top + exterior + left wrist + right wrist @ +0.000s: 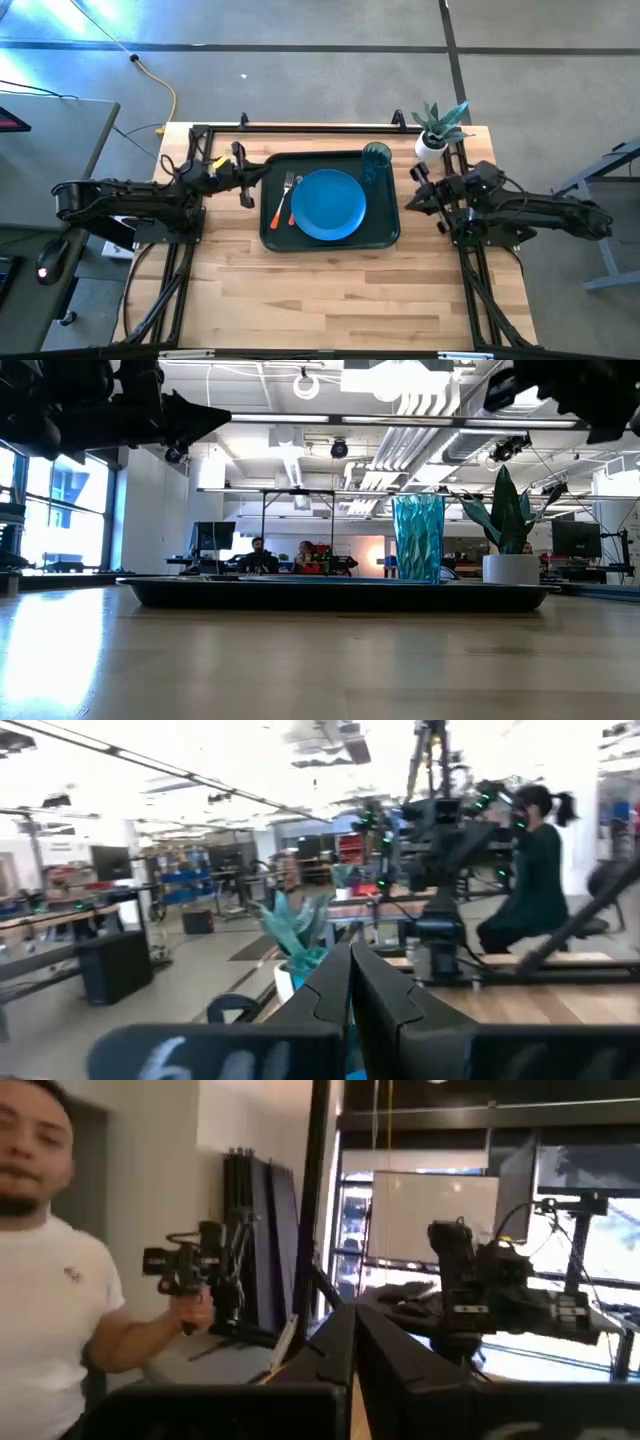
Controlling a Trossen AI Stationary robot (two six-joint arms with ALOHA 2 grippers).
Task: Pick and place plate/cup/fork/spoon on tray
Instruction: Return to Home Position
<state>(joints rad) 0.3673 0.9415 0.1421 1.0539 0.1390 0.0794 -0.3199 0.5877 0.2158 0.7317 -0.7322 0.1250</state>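
Observation:
The dark green tray (385,236) lies at the table's middle and shows edge-on in the low view (330,595). The blue plate (328,204) rests flat on it. The teal cup (377,160) stands upright in the tray's far right corner, as the low view (417,538) also shows. The fork (289,192) lies on the tray left of the plate, tines toward the far edge. A second orange handle (275,220) lies beside it, probably the spoon's; its bowl is too small to tell. My left gripper (252,180) hangs shut and empty above the tray's left rim. My right gripper (410,192) hangs shut and empty just right of the tray.
A white pot with a green plant (432,140) stands at the far right corner, close to my right arm. Bare wood lies on the near half of the table. A person in a white shirt (60,1310) and a seated person (530,870) are in the room beyond.

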